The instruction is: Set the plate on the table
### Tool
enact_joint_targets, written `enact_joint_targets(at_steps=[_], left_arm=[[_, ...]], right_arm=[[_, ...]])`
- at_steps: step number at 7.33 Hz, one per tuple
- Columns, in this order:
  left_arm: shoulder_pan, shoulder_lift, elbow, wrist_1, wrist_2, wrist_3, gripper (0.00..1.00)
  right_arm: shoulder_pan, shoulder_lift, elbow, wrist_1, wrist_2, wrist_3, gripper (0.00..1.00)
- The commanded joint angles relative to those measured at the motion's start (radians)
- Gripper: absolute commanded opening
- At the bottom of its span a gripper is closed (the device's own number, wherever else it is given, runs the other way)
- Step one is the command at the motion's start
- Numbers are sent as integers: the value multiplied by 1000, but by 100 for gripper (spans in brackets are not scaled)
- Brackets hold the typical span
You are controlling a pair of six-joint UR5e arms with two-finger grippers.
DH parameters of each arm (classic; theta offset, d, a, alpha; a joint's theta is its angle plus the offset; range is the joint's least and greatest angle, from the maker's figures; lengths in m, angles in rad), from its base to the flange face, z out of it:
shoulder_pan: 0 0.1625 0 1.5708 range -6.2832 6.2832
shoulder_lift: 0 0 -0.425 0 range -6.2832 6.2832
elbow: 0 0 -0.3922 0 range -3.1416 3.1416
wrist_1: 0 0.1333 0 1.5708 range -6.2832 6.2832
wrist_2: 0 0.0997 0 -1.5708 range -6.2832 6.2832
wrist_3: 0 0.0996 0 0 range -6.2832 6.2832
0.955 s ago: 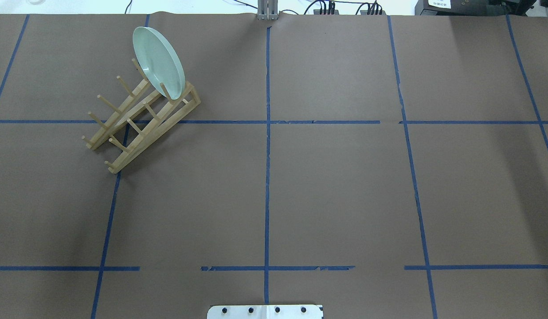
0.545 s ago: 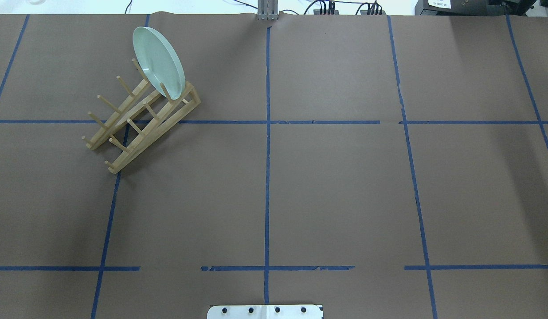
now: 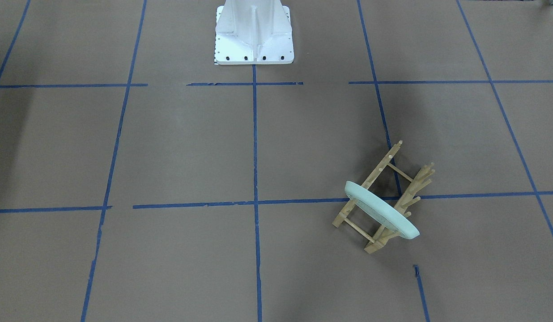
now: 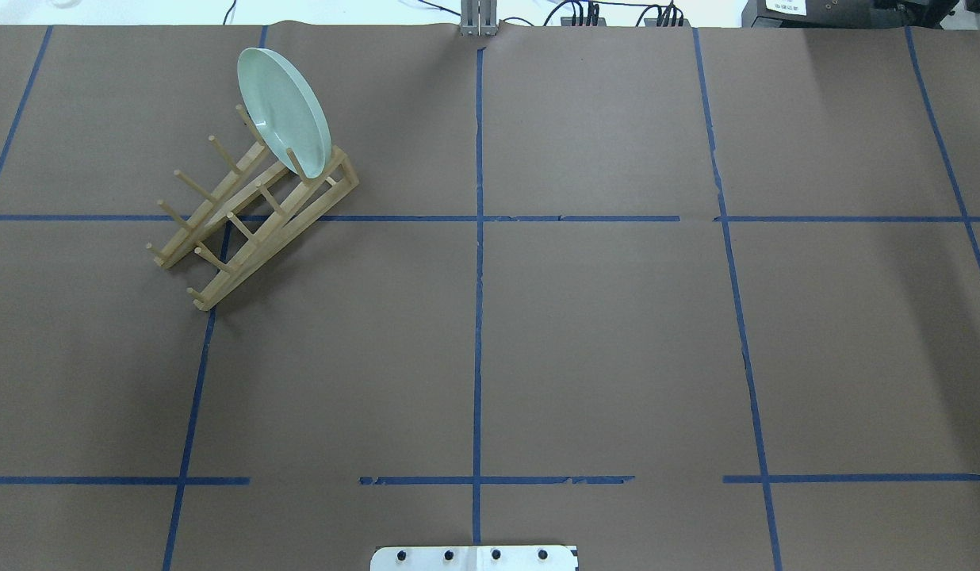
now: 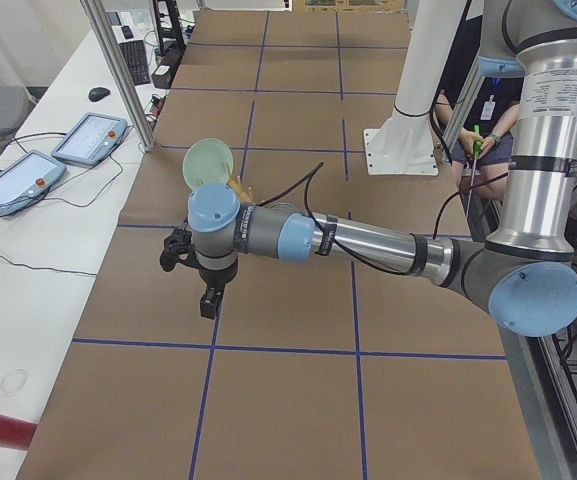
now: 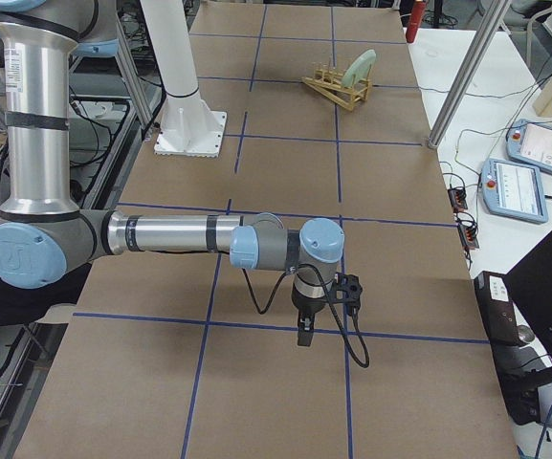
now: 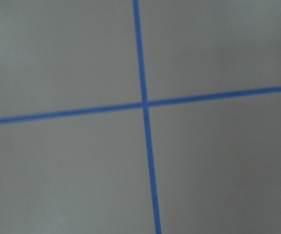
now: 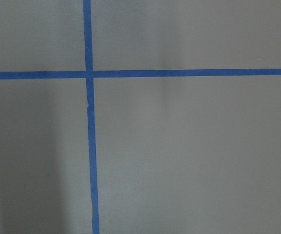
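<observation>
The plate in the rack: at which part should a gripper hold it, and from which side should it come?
Best at the top rim, from above. The plate stands on edge, leaning, between pegs at one end of the rack; the lower rim is down among the pegs, so only the upper part looks free.

The table (image 4: pixel 601 341), taped in blue grid lines, carries a wooden peg rack (image 4: pixel 288 226).
</observation>
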Motion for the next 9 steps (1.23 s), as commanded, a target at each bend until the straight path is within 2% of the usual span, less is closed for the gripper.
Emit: enact_joint_targets(at_steps=[1, 3, 5, 6, 7, 9], left_arm=[[51, -30, 5, -377, -2, -297, 100], [172, -54, 47, -691, 12, -713, 100], [209, -127, 132, -921, 47, -1161, 100], [239, -166, 144, -996, 50, -1379, 100], [278, -219, 141, -1008, 113, -1570, 100], [472, -295, 140, -1023, 397, -1889, 100]], right_arm=[[-1, 0, 0, 0, 0, 0, 100], [-1, 0, 0, 0, 0, 0, 100], [-1, 0, 0, 0, 0, 0, 100], [-1, 0, 0, 0, 0, 0, 100], [1, 0, 0, 0, 0, 0, 100], [-1, 0, 0, 0, 0, 0, 100]])
